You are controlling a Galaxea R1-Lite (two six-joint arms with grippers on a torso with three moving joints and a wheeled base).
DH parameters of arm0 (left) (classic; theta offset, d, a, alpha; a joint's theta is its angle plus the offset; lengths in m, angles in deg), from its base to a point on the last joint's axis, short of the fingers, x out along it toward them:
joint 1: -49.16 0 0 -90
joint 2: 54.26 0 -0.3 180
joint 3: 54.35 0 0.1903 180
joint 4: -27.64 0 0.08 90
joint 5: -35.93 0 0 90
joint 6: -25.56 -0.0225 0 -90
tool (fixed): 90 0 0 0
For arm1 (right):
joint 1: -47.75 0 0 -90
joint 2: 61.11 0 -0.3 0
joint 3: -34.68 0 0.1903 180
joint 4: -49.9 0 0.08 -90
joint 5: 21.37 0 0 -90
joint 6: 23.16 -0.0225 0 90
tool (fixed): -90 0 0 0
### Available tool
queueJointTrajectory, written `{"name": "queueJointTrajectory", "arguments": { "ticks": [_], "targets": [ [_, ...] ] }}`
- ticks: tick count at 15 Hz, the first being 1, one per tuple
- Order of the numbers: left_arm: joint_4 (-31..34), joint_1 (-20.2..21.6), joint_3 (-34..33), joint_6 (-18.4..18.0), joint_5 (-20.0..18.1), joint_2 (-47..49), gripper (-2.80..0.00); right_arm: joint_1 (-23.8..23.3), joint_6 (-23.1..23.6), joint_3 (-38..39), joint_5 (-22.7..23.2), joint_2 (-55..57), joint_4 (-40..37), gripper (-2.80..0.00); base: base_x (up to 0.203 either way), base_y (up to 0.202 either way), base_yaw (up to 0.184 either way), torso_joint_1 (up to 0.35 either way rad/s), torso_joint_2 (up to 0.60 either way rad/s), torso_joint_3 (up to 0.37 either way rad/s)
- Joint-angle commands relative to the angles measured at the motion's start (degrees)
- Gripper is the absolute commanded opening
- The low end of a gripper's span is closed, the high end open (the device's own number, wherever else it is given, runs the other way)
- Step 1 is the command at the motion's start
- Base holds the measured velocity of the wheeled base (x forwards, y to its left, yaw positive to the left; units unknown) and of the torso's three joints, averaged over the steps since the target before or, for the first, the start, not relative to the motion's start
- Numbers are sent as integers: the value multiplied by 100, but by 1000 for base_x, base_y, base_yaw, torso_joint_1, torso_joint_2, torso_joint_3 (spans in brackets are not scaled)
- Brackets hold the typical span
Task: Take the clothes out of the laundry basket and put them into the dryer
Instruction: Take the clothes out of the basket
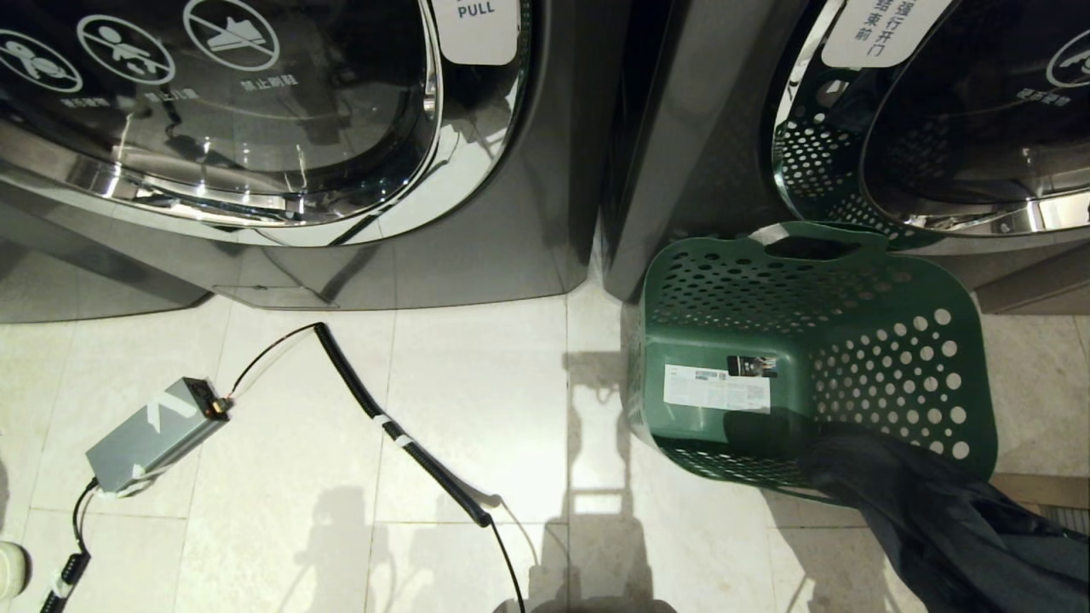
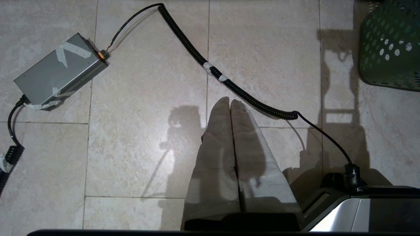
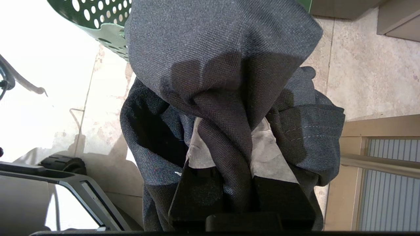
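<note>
**Dark garment gripped at the basket's edge**

Pale stone tiles [image 1: 477, 383] run up to two front-loading machines; the left one [image 1: 255, 128] has its glass door closed, and the dryer [image 1: 962, 119] on the right mirrors the basket in its chrome ring. Just below it a green laundry basket [image 1: 903, 358] stands upright, mouth facing up, a white label on its bottom. A dark grey garment [image 3: 223, 75] stretches out over the basket's rim up to the right gripper. The right gripper [image 3: 226, 164] has its fingers pinched tightly on a twisted fold of that cloth. The left gripper [image 2: 230, 105] hangs over bare tile, its padded fingers pressed together, holding nothing. Nearby lie a grey power box [image 1: 153, 434] and a coiled black cable [image 1: 400, 426].
</note>
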Motion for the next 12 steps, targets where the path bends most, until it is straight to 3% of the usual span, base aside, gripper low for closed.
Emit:
{"name": "queueJointTrajectory", "arguments": {
  "ticks": [1,12],
  "targets": [
    [3,2,0,2,1,-11,-280,0,0,0,3,24,-7,-280,0,0,0,0,0,0],
    [3,2,-7,2,1,-11,-280,0,0,0,3,24,-7,-280,0,0,0,0,0,0]
  ]
}}
